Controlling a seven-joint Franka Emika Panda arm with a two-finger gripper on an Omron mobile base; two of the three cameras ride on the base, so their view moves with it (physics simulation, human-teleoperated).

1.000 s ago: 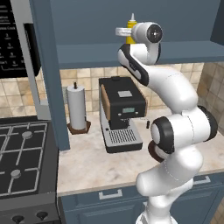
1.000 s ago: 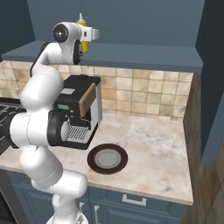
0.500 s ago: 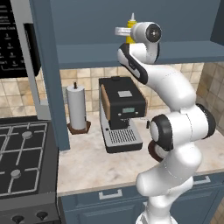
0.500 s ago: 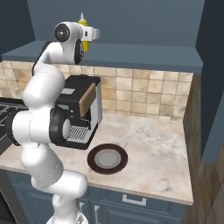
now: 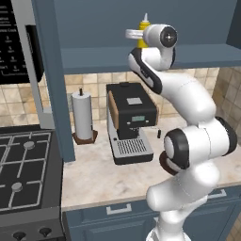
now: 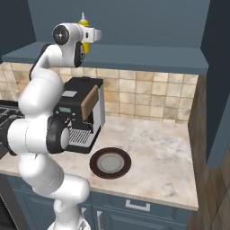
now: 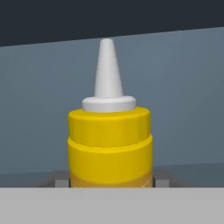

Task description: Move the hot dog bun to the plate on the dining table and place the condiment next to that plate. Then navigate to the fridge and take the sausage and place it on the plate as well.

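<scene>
condiment (image 7: 110, 144) | between the jaws, upright on shelf (image 6: 148, 56) | jaws pinching its body | next: lift straight, keep nozzle up, clear shelf edge before lowering

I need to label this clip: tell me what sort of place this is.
A kitchen, rendered: a gas stove, a coffee machine and paper towel roll on a marbled counter, with tiled backsplash.

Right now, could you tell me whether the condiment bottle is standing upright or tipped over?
Upright. The condiment stands on the cabinet top with its white nozzle pointing straight up, above the gripper.
</scene>
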